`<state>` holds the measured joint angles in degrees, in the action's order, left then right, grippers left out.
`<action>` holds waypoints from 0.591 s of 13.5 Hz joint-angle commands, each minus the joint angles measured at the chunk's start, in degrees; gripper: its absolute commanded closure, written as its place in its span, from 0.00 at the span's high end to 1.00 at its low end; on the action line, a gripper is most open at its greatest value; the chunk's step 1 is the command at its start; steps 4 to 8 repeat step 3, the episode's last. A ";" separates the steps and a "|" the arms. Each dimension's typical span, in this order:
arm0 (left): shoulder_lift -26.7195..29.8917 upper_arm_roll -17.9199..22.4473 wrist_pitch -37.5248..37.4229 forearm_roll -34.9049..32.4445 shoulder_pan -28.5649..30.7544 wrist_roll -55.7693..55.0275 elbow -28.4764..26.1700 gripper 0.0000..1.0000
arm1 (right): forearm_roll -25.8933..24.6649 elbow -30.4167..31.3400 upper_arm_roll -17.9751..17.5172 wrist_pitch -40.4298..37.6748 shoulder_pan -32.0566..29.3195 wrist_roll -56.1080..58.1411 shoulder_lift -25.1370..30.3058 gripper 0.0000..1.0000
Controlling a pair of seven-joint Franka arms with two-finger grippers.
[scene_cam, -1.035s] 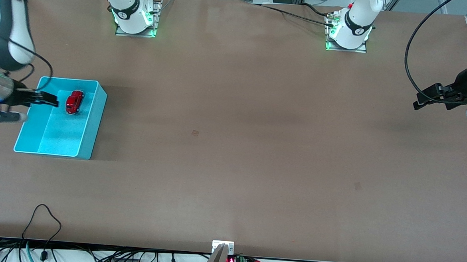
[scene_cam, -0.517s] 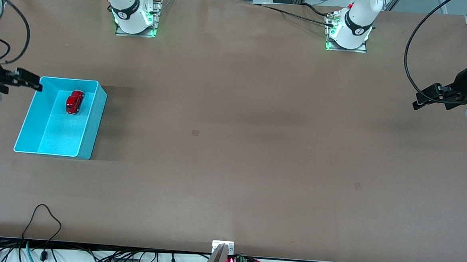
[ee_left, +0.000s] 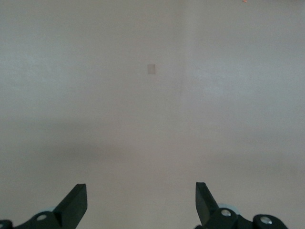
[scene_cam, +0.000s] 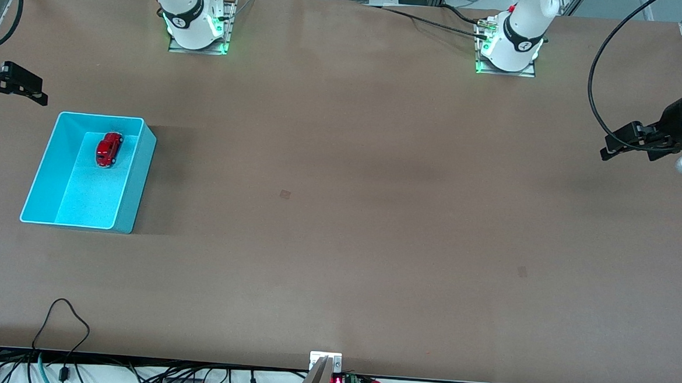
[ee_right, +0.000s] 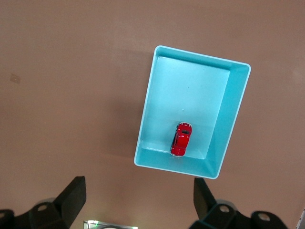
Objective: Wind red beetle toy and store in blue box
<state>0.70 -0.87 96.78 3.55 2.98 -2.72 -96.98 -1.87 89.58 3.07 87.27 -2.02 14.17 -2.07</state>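
Observation:
The red beetle toy [scene_cam: 109,149] lies on the speckled floor of the blue box [scene_cam: 41,167], at the box's end farthest from the front camera. The box stands at the right arm's end of the table. My right gripper [scene_cam: 41,91] is open and empty, up over the bare table just off the box's corner. Its wrist view looks down on the box [ee_right: 228,114] and the toy [ee_right: 181,139], with the open gripper [ee_right: 139,188] apart from both. My left gripper [scene_cam: 607,150] is open and empty over bare table at the left arm's end, and it waits; its wrist view [ee_left: 140,191] shows only tabletop.
The two arm bases [scene_cam: 198,26] [scene_cam: 509,48] stand along the table's edge farthest from the front camera. Cables [scene_cam: 66,317] lie at the near edge. The brown tabletop [scene_cam: 340,215] carries a few small marks.
My right gripper has pulled back from over the box, out toward the table's end and toward the bases. The beetle toy stays in the box. The left arm has barely moved.

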 commanded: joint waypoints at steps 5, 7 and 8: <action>0.97 -0.27 0.60 0.41 0.19 0.87 -0.75 1.00 | 0.73 0.07 0.00 0.01 0.09 0.16 -0.03 1.00; 0.97 -0.27 0.60 0.41 0.19 0.87 -0.75 1.00 | 0.73 0.07 0.00 0.01 0.09 0.16 -0.03 1.00; 0.97 -0.27 0.60 0.41 0.19 0.87 -0.75 1.00 | 0.73 0.07 0.00 0.01 0.09 0.16 -0.03 1.00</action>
